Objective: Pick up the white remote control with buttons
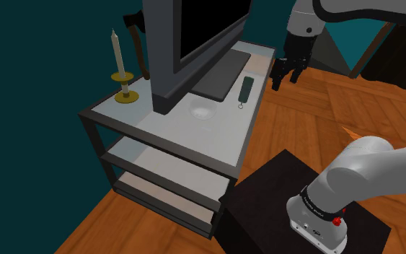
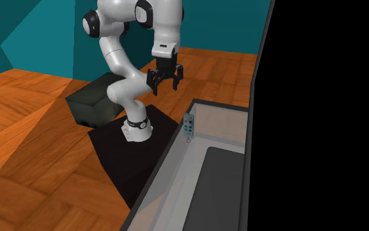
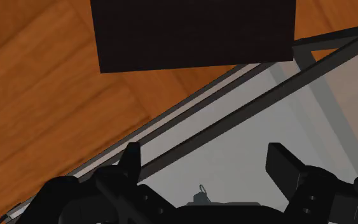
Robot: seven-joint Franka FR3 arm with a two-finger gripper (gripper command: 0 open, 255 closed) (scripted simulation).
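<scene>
The remote (image 1: 246,89) is a slim grey-green bar with small buttons, lying flat on the glass top of the TV table (image 1: 158,127), near the edge beside the TV's base. In the second exterior view the remote (image 2: 189,125) lies near the table's far left corner. My gripper (image 1: 286,76) hangs open in the air to the shoulder view's right of the remote, higher than the table top and holding nothing. In the wrist view the gripper (image 3: 206,162) has its fingers (image 3: 131,156) wide apart over the glass corner, with a small wire loop (image 3: 202,189) showing between them.
A large TV (image 1: 194,36) stands on the table with its dark base plate (image 1: 221,76) next to the remote. A clear glass bowl (image 1: 203,112) and a candle on a brass holder (image 1: 122,72) stand further along. The black stand (image 1: 280,187) sits on the wooden floor (image 1: 295,123).
</scene>
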